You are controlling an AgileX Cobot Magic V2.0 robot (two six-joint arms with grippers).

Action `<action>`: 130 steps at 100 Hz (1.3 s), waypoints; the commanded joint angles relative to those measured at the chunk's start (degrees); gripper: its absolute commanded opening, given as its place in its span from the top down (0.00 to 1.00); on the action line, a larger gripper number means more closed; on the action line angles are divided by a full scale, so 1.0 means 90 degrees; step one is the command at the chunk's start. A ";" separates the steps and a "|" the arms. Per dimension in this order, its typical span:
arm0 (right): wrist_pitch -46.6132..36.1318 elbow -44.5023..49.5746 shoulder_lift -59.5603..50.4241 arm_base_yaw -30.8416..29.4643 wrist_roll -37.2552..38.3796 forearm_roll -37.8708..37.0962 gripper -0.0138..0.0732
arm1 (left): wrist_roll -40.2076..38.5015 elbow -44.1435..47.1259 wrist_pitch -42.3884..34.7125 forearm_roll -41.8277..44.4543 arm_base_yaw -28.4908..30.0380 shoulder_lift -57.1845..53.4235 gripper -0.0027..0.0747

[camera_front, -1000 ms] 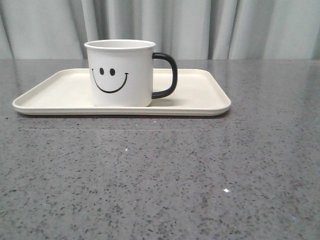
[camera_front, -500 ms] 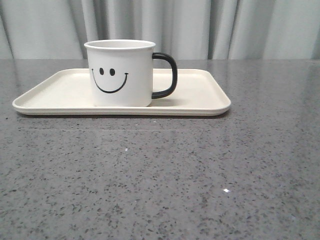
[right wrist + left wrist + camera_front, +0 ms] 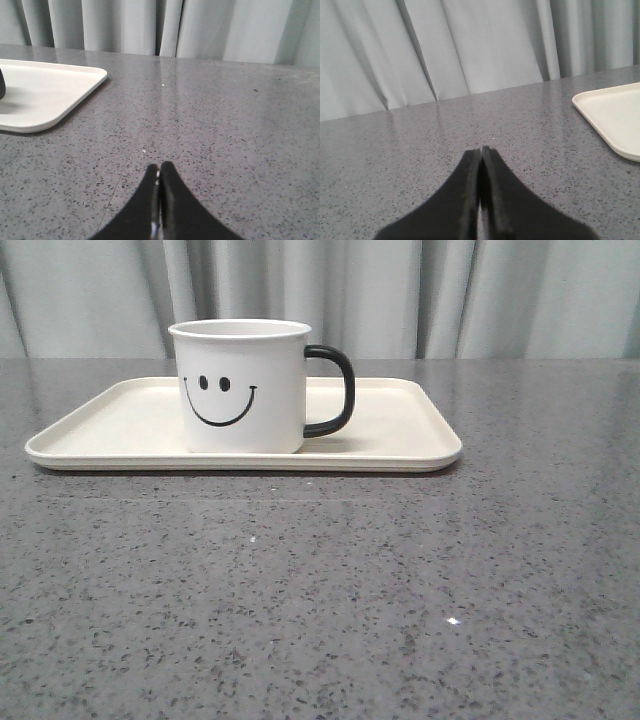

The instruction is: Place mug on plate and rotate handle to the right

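On a speckled grey stone worktop (image 3: 330, 590), in front of pale grey curtains (image 3: 400, 295), lies a large, flat, cream-white rectangular plate (image 3: 400, 430) with rounded corners and a low raised rim. A white cylindrical enamel-style mug (image 3: 240, 385) stands upright on the plate, near its middle. A black smiley face (image 3: 220, 400) printed on the mug looks toward the camera. The mug's glossy black C-shaped handle (image 3: 335, 390) sticks out to the right.

Neither arm appears in the front view. In the left wrist view, the left claw (image 3: 481, 151) has its two black fingers pressed together, holding nothing, above bare worktop, with a corner of the plate off to one side. In the right wrist view, the right claw (image 3: 159, 167) is likewise closed and empty over bare worktop, well apart from the plate's corner.

Judging from this, the task looks finished: the mug sits on the plate, its handle points right, and both claws are clear of it. Nothing seems left to do.

No brand, label or readable writing shows anywhere; the smiley face is the only marking.
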 commanded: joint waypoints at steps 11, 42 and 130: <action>-0.0763 0.0010 -0.0139 0.0011 -0.0041 0.0093 0.92 | 0.0005 0.0065 -0.0435 -0.0026 0.0011 -0.0185 0.99; -0.1046 0.0010 -0.0139 0.0011 -0.0041 0.0093 0.92 | 0.0005 0.0065 -0.0435 -0.0026 0.0011 -0.0185 0.99; -0.1534 0.0010 -0.0139 -0.0001 -0.0041 0.0141 0.92 | 0.0005 0.0065 -0.0435 -0.0026 0.0011 -0.0185 0.99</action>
